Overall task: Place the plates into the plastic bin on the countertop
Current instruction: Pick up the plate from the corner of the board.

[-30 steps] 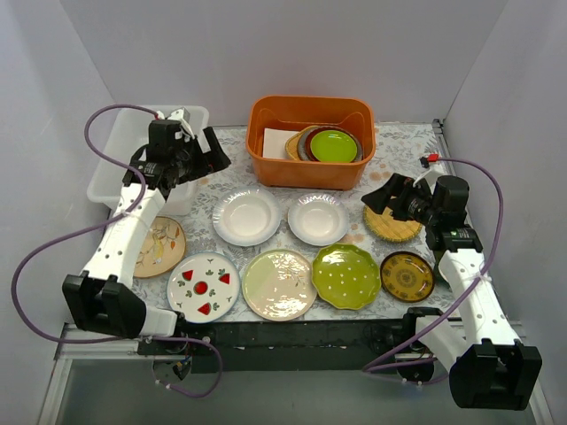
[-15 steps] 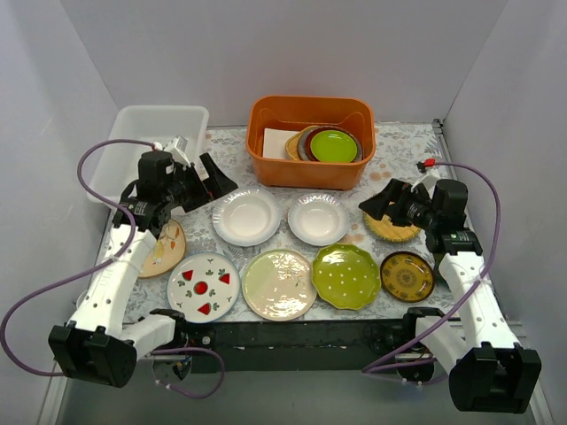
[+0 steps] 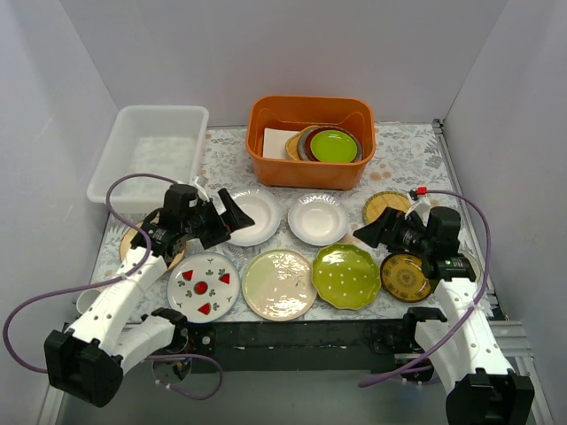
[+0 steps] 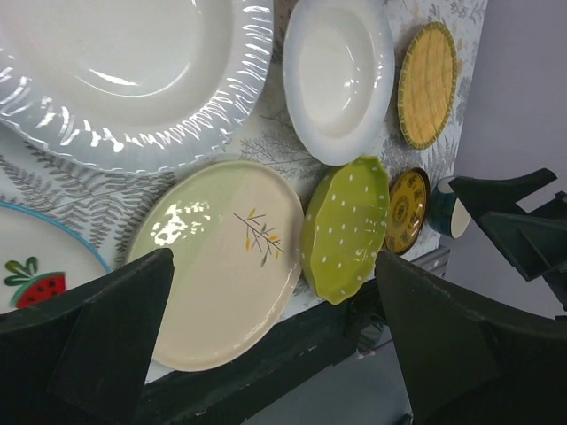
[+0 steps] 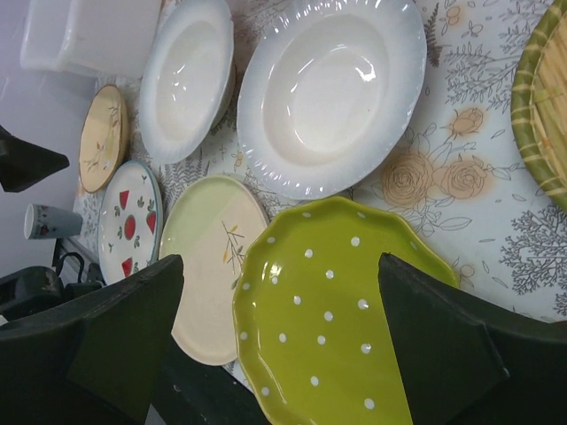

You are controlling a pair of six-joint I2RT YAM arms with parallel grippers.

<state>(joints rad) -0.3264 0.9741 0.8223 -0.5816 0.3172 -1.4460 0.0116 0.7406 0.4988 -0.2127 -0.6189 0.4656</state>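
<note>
Eight plates lay on the surface (image 3: 407, 155): a larger white plate (image 3: 251, 215), a smaller white plate (image 3: 317, 218), one peach plate (image 5: 104, 137), one fruit-patterned plate (image 3: 203, 286), one cream plate (image 3: 279, 283), one green dotted plate (image 3: 345, 275), one brown-gold plate (image 3: 406, 276) and one yellow woven plate (image 3: 387, 205). Two tubs stood behind: one white bin (image 3: 151, 150) and one orange tub (image 3: 310, 173), whose stack could not be counted. There were two cups (image 5: 49, 221).

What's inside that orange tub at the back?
The orange tub holds a stack of plates, a lime-green plate on top, with something white beside it. The lower plates show only rims; their count and patterns are covered.
</note>
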